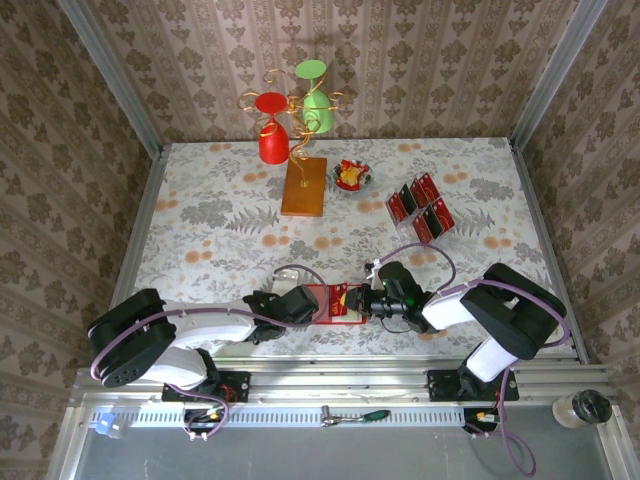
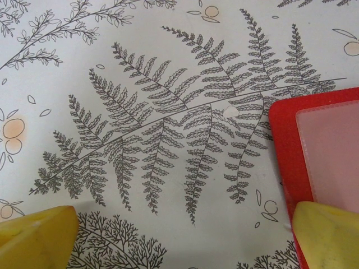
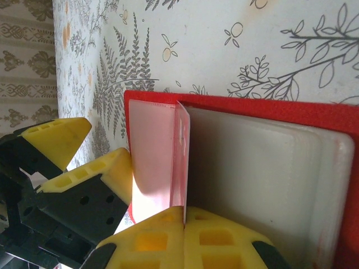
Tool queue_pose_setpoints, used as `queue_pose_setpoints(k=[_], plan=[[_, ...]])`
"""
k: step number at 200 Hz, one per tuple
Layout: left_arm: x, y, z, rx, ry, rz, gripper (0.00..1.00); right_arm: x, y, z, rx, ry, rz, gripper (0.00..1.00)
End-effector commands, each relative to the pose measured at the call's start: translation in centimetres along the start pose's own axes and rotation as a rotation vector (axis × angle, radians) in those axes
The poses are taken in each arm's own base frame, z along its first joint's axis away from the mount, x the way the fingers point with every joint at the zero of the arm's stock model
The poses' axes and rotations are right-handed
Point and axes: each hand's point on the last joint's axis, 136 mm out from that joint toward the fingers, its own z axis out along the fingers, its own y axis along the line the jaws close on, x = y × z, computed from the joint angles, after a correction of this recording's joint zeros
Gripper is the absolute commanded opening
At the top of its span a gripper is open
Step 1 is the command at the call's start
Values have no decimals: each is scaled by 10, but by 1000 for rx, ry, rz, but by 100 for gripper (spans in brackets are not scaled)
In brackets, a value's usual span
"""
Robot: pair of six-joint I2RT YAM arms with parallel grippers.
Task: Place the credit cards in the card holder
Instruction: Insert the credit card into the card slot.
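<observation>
The card holder [image 1: 340, 302] lies open near the front edge of the table, red with pale clear pockets [image 3: 252, 168]. My right gripper [image 3: 184, 216] is shut on one thin red card and holds it upright off the holder. My left gripper [image 2: 182, 241] is open just left of the holder [image 2: 286, 145], and its right fingertip [image 2: 328, 235] rests on the holder's near left edge. Its yellow fingers [image 3: 109, 174] also appear in the right wrist view. The other credit cards [image 1: 420, 208], red with black bands, stand at the back right, far from both grippers.
A wire stand on an orange wooden slab [image 1: 304, 187] carries a red cup [image 1: 272, 135] and a green cup [image 1: 316, 105] at the back. A small bowl of sweets [image 1: 351, 176] sits beside it. Patterned walls close in three sides of the table.
</observation>
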Motion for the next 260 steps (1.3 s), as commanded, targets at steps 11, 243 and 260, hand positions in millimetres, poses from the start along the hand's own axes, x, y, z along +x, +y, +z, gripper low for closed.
queue_pose_setpoints(k=[11,243,260], plan=[[15,8,5,-34,37,17,100,18,-22,3,74,56,39,0],[16,8,6,-31,35,15,100,31,-32,-2,92,82,69,0],[16,8,6,-32,36,15,100,32,-32,0,93,87,70,0]])
